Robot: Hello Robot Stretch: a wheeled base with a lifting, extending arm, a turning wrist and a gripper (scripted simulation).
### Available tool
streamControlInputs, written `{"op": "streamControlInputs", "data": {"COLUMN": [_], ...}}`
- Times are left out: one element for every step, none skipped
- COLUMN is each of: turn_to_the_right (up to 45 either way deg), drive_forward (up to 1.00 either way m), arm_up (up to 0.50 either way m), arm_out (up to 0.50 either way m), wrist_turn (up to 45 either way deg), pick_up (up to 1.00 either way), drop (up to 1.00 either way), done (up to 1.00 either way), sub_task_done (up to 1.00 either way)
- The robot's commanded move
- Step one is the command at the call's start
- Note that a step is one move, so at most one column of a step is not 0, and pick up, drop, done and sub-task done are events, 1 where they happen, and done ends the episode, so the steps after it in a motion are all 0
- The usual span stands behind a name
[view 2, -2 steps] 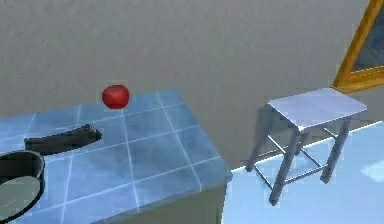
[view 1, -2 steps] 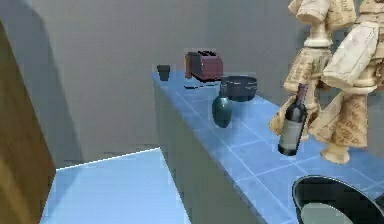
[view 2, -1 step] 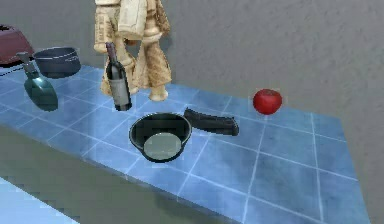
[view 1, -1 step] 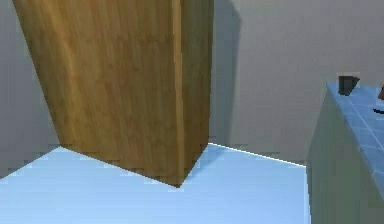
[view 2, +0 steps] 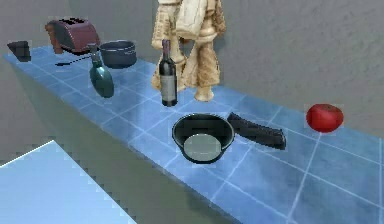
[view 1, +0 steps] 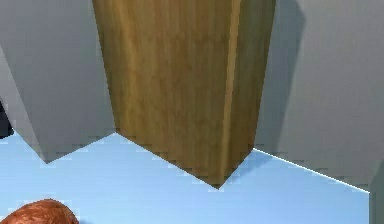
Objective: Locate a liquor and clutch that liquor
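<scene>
A dark glass bottle with a slim neck and a pale label stands upright on the blue tiled counter, near the middle of the arm side view. It looks like the liquor. Just behind it to the right stands a tan statue. To its left, a smaller teal bottle-shaped thing stands nearer the counter's front edge.
On the counter are a black frying pan, a red round fruit, a dark pot, a toaster and a small dark cup. In the forward view a tall wooden cabinet rises from pale blue floor between grey walls; a reddish-brown thing lies bottom left.
</scene>
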Motion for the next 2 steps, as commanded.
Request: {"op": "streamControlInputs", "data": {"turn_to_the_right": [0.0,0.0], "drive_forward": [0.00,0.00], "arm_up": [0.50,0.38], "arm_out": [0.00,0.00], "wrist_turn": [0.0,0.0], "pick_up": [0.00,0.00], "drop": [0.00,0.00], "done": [0.00,0.00], "sub_task_done": [0.00,0.00]}}
